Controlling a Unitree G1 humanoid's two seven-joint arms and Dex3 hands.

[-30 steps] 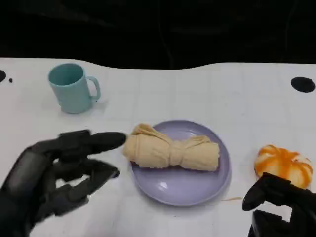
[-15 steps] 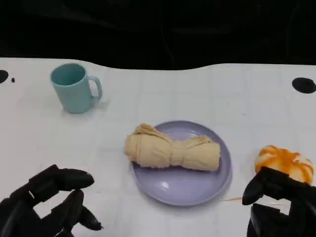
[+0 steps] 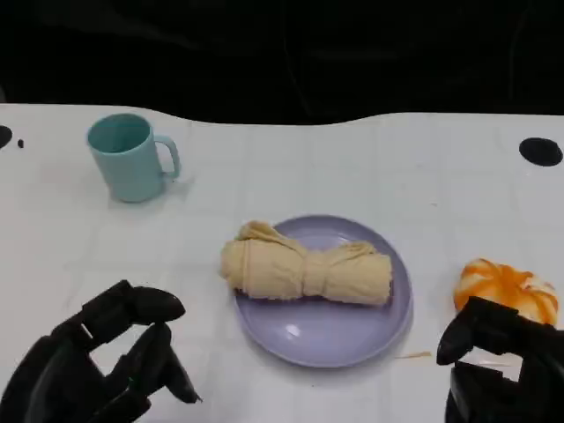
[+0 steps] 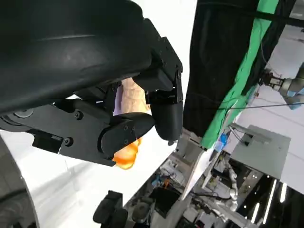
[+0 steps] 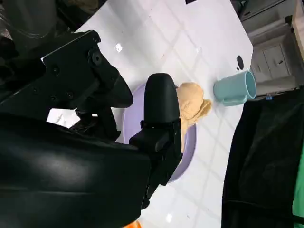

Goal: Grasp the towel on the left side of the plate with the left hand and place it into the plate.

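Towel delivered, left hand backing off.
The left hand's (image 3: 88, 374) fingers (image 3: 145, 306) are nearly closed and empty, drawn back from the plate (image 3: 339, 339) since a second ago; the towel (image 3: 304, 273) lies in it, so the job looks done. The right hand (image 3: 502, 370) hovers near the counter (image 3: 352, 167) edge, fingers curled.

Soft, wrinkled beige cloth towel (image 3: 304, 271), glossy smooth lilac plate (image 3: 328, 339) at table centre, matt teal plastic-looking mug (image 3: 129, 157) at 10 o'clock, smooth white table (image 3: 370, 167), black matt hard-shelled left hand (image 3: 97, 370)
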